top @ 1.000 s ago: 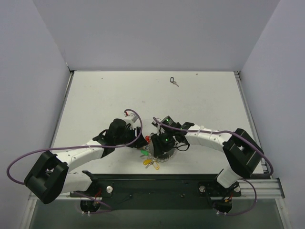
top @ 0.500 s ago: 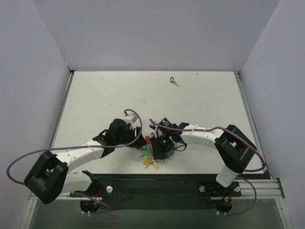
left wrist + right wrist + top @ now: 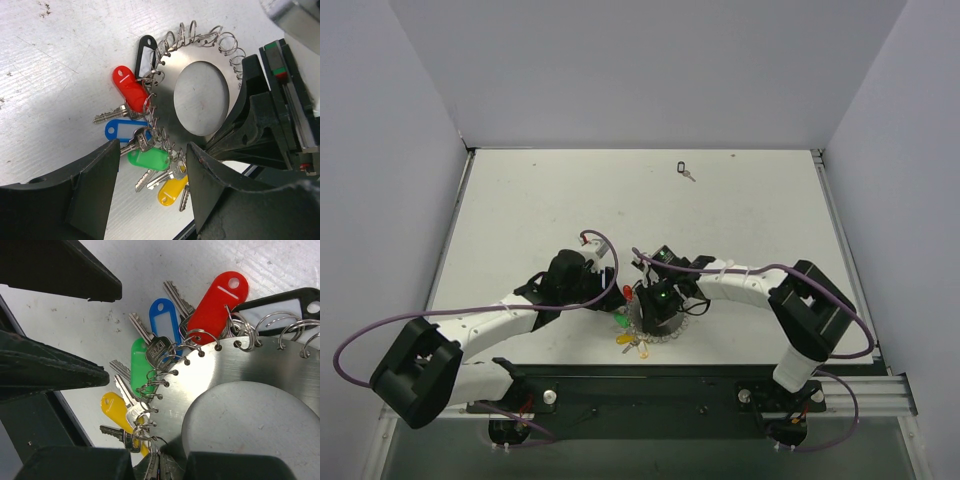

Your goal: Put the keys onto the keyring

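Note:
The keyring (image 3: 200, 100) is a silvery metal disc with small wire rings along its rim; it also shows in the right wrist view (image 3: 240, 385) and in the top view (image 3: 665, 328). Red (image 3: 129, 89), blue (image 3: 122, 131), green (image 3: 149, 159) and yellow (image 3: 172, 190) keys and a black tag (image 3: 145, 50) hang from the rim rings. My right gripper (image 3: 160, 467) is shut on the ring's rim beside the yellow key (image 3: 117, 412). My left gripper (image 3: 152, 195) is open, its fingers either side of the green and yellow keys, not touching them. One black key (image 3: 685, 171) lies alone far back.
The table's near edge and the black base rail (image 3: 650, 375) lie just below the keyring. Purple cables (image 3: 600, 240) loop over both wrists. Grey walls stand at the left, right and back of the table.
My right arm has come down a little, and its gripper has closed on the keyring's rim. My left arm has barely moved.

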Available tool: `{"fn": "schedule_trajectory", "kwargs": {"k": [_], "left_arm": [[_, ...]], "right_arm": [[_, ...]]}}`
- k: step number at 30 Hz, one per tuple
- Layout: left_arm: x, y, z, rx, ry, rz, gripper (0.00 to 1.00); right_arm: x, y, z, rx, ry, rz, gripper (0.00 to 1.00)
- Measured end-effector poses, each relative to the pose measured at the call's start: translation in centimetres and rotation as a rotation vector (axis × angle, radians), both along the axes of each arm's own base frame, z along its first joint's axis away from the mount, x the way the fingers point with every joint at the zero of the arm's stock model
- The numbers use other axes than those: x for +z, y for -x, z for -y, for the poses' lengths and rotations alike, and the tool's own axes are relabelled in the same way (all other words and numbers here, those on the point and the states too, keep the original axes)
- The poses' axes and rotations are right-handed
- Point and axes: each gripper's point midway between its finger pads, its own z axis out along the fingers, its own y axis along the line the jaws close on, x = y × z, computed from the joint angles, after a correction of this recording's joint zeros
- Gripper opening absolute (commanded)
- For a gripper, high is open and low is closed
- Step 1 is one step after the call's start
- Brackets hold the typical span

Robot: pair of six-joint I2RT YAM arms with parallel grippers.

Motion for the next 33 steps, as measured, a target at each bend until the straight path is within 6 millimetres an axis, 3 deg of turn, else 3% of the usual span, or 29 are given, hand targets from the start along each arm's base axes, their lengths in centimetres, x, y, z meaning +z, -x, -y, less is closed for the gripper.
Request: {"fn": "schedule_trajectory", "kwargs": {"k": [12,24,33], "left_arm": [[0.8,0.0,-0.3,-0.020,-0.009,0.042,0.65],[5.8,0.2,0.0,-0.073,0.077,0.206,0.65],[8.4,1.3,0.5,-0.135,0.147,0.268,0.64]], "right_arm": [[3.0,-1.2,-0.9,0.013,-0.050,0.090,0.00],[4.0,-1.5,-0.4,0.054,-0.029,0.145,0.00],[7.6,-2.4,-0.6,0.061,-0.080,0.239,0.00]]}}
